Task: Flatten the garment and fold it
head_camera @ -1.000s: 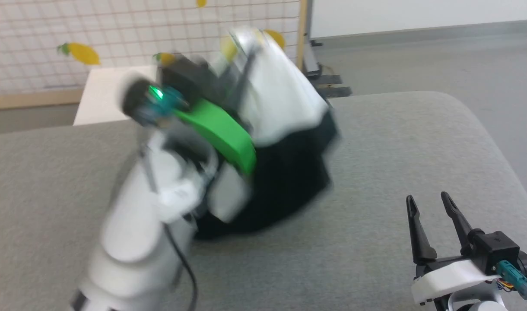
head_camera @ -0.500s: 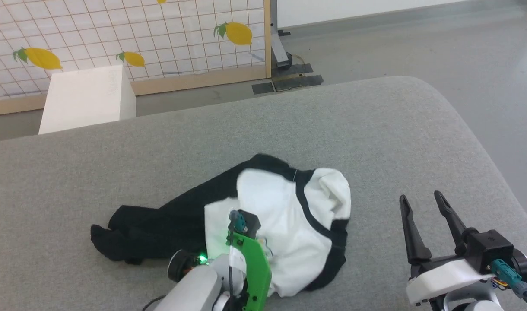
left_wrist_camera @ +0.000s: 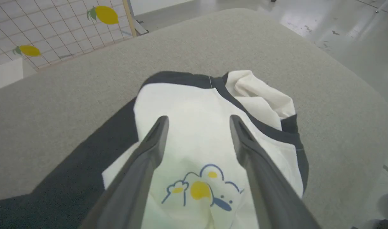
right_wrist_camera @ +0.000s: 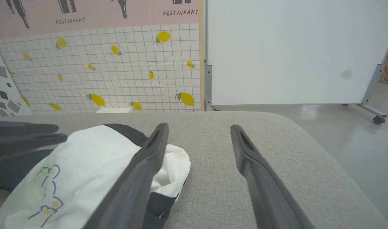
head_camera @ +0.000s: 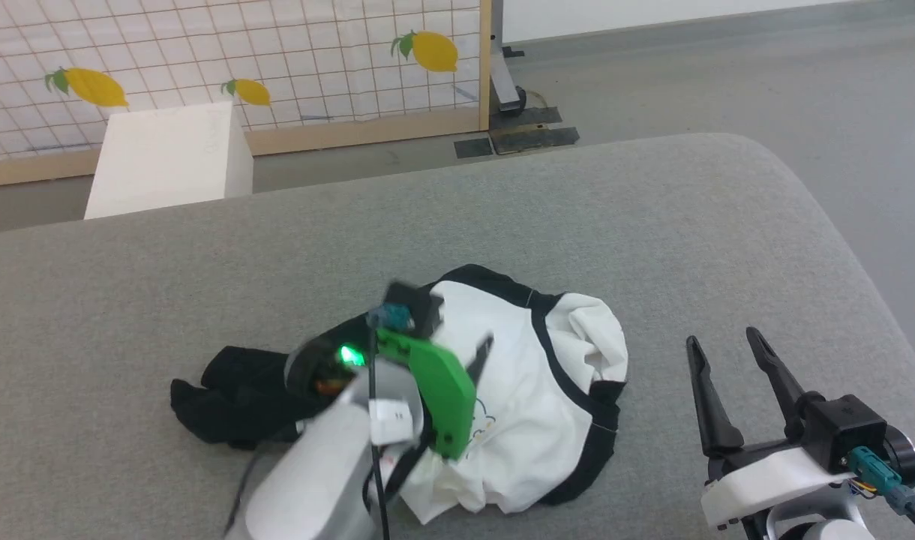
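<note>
Left side: the left gripper [left_wrist_camera: 197, 118] is above the garment [head_camera: 536, 390], which lies crumpled on the grey padded surface [head_camera: 652, 217]. In the left wrist view the white chest panel lies directly under and between the two fingers. The cartoon print [left_wrist_camera: 197, 187] is near their base and the black neckband [left_wrist_camera: 194, 79] is just beyond their tips. A black sleeve [head_camera: 225, 397] is bunched to the left of this gripper. The jaws stand wide apart with nothing between them. The fingers are clear of the cloth.

Right side: the right gripper [head_camera: 720, 337] is just to the right of the garment's rumpled white edge, apart from it. Its jaws stand wide and empty, over bare surface.

Change: a second ago the garment hung off the surface at the left gripper. Half a second ago it was already down, with the left gripper nearer the robot. The right gripper is as before.
</note>
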`<state>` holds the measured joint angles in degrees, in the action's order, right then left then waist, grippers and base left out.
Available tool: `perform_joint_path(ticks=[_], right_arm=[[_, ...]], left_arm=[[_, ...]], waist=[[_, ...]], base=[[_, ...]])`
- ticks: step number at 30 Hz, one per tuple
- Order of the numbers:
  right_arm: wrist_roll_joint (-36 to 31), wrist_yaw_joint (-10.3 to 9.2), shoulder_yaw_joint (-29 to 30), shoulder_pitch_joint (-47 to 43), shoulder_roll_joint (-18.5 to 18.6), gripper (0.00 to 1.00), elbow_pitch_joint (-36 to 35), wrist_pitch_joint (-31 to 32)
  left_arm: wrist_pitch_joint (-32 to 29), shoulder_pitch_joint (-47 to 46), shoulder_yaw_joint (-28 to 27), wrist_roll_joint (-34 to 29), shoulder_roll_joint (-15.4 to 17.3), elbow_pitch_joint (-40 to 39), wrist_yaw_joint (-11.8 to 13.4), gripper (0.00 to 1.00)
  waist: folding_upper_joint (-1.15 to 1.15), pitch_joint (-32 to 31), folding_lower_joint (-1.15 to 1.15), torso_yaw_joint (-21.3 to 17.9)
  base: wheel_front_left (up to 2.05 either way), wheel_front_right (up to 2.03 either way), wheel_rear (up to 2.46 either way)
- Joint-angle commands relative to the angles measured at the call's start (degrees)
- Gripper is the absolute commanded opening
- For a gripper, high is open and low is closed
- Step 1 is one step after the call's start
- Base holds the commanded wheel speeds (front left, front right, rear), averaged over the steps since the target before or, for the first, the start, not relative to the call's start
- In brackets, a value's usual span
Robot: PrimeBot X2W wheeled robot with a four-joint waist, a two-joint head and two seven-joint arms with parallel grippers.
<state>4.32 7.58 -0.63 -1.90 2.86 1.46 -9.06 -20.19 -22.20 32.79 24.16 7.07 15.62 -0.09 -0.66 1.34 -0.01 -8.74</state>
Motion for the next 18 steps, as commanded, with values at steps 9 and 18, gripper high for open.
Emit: perform_joint_path(ticks=[9,18], right_arm=[[1.01,-0.09,-2.53,1.64,0.02,1.00,-0.63,0.01],[2.45,-0.09,-2.44,4.58,0.02,1.00,0.01,-2.00]], left_arm=[[4.50,-13.35,-1.90,-7.66,4.28,9.29,2.67,1.00],[-6.69,-20.37,-1.59,-6.91,8.00,23.39,-1.03,1.00]], waist=[[0.66,6.05,0.01,-5.40],[0.66,13.25,0.01,-8.96]], base=[[0.00,0.00,0.00],[0.00,0.00,0.00]])
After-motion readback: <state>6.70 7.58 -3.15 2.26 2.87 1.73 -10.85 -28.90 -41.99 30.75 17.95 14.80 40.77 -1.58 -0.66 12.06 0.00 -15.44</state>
